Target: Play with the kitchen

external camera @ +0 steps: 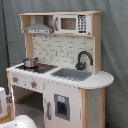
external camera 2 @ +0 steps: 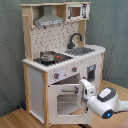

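Near the kitchen [external camera 2: 60,60] oven door [external camera 2: 65,99], my claw [external camera 2: 86,89] is at its handle, drawing the door further open; grip state I cannot tell.
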Controlling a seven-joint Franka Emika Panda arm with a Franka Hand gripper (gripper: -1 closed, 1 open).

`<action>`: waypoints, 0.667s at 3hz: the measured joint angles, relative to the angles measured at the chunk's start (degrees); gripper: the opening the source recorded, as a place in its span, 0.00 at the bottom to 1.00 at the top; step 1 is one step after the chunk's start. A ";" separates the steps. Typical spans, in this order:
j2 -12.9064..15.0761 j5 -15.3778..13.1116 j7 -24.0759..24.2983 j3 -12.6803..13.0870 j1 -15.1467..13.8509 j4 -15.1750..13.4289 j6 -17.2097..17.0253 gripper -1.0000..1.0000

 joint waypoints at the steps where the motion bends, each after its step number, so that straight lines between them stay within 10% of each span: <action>1: 0.00 0.00 -0.01 -0.09 0.00 0.09 -0.14 1.00; 2: 0.01 0.09 -0.16 -0.35 0.04 2.20 -1.75 1.00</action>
